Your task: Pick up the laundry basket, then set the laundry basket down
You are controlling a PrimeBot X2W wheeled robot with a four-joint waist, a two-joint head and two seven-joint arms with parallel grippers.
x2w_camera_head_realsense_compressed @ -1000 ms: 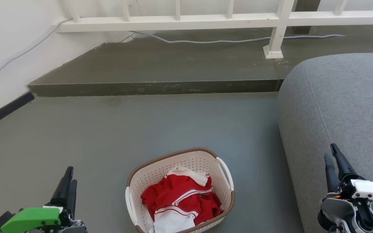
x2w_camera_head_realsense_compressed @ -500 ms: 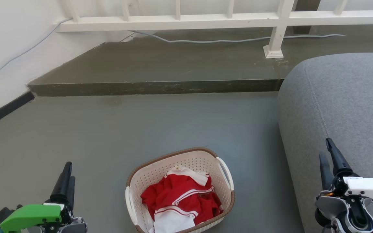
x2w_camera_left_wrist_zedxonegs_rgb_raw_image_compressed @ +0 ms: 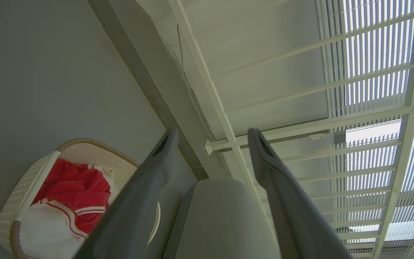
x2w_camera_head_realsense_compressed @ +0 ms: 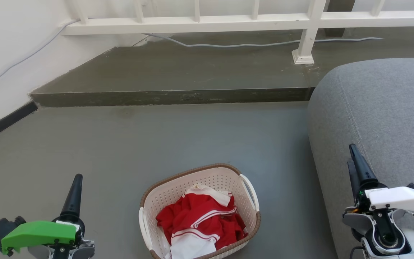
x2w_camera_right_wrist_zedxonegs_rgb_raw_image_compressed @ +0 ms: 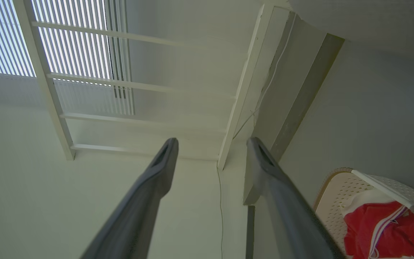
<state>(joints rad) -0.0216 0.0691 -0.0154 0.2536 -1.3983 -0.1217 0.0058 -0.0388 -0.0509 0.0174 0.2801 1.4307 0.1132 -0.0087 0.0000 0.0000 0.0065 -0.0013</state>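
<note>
My head camera looks down over my left claw (x2w_camera_head_realsense_compressed: pixel 77 178) and right claw (x2w_camera_head_realsense_compressed: pixel 351 154). My 2 wrist cameras share the laundry basket (x2w_camera_left_wrist_zedxonegs_rgb_raw_image_compressed: pixel 16 205) between them.

Head view: bright, even daylight, sharp focus, faint shadows. Wrist views: dimmer, greenish cast; glare is admitted through blinds (x2w_camera_left_wrist_zedxonegs_rgb_raw_image_compressed: pixel 372 90) beyond the fingers (x2w_camera_left_wrist_zedxonegs_rgb_raw_image_compressed: pixel 286 201), which are rendered soft.

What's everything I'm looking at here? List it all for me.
laundry basket: one, cream with brown rim, on the floor, centre front
clothes: one heap, red and white, inside the basket
sofa: one, grey, right side
railing: one, white, along the back
cable: one, grey, on the step under the railing
left gripper: one, black with green cover, lower left, jaws open
right gripper: one, black with white cover, lower right, jaws open
</note>
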